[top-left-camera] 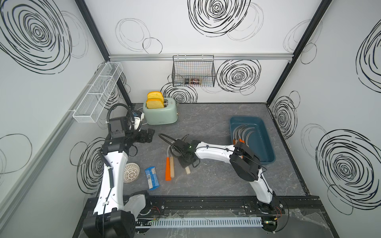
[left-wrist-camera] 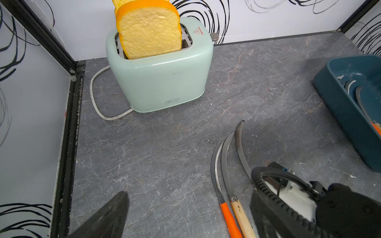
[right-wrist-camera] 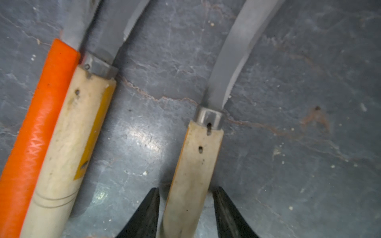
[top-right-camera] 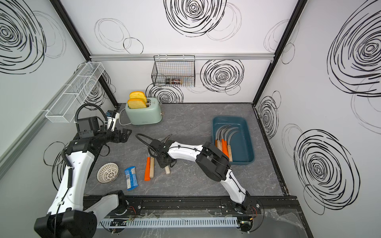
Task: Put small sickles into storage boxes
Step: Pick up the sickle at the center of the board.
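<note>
Big picture first: the grey table [top-left-camera: 208, 123] has the teal storage box [top-left-camera: 266, 144] on the robot's right. A handful of sickles [top-left-camera: 241, 134] already lie in it, handles toward the robot. Three more sit mid-table. The right gripper [right-wrist-camera: 186, 191] is down over the lone wood-handled sickle [right-wrist-camera: 199, 156], with a finger on either side of the handle and slivers of gap showing, so it's spread and not clamped yet (the left gripper [top-left-camera: 149, 136] hangs spread and empty near the toaster [top-left-camera: 162, 115]). My take: squeeze square across the handle, back from the metal collar. Then lift straight up so the blade doesn't drag the orange-handled sickle [top-left-camera: 168, 169] and its neighbour, since the blades lie close together.
</note>
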Action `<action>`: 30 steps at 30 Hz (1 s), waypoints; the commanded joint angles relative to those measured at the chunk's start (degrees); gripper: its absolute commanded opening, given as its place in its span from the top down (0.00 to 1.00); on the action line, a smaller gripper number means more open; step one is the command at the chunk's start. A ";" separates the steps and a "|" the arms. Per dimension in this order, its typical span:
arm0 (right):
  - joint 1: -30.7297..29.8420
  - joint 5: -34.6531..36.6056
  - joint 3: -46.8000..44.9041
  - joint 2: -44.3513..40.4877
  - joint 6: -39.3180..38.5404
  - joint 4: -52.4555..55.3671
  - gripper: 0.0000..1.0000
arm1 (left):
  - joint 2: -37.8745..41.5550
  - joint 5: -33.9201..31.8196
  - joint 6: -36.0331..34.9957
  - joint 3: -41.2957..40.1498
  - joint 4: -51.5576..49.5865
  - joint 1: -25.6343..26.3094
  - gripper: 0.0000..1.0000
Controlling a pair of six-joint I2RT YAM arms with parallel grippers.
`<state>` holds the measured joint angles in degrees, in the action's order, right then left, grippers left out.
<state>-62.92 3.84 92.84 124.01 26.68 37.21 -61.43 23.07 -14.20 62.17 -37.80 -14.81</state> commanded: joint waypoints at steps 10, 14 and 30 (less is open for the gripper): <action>0.16 1.27 0.70 0.80 -0.92 2.93 0.57 | -0.83 1.62 -0.87 1.48 0.56 -0.84 0.04; 0.34 0.65 0.50 0.90 -1.10 2.58 0.59 | -1.16 1.80 -0.75 1.82 0.61 -0.84 0.04; 1.53 -0.76 -2.57 0.22 -0.22 -0.11 0.65 | -1.16 1.45 -1.35 2.16 0.45 -0.84 0.04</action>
<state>-62.02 3.81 92.20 123.92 25.91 37.56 -62.52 23.55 -14.57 62.28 -37.78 -15.07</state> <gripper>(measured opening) 0.356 0.962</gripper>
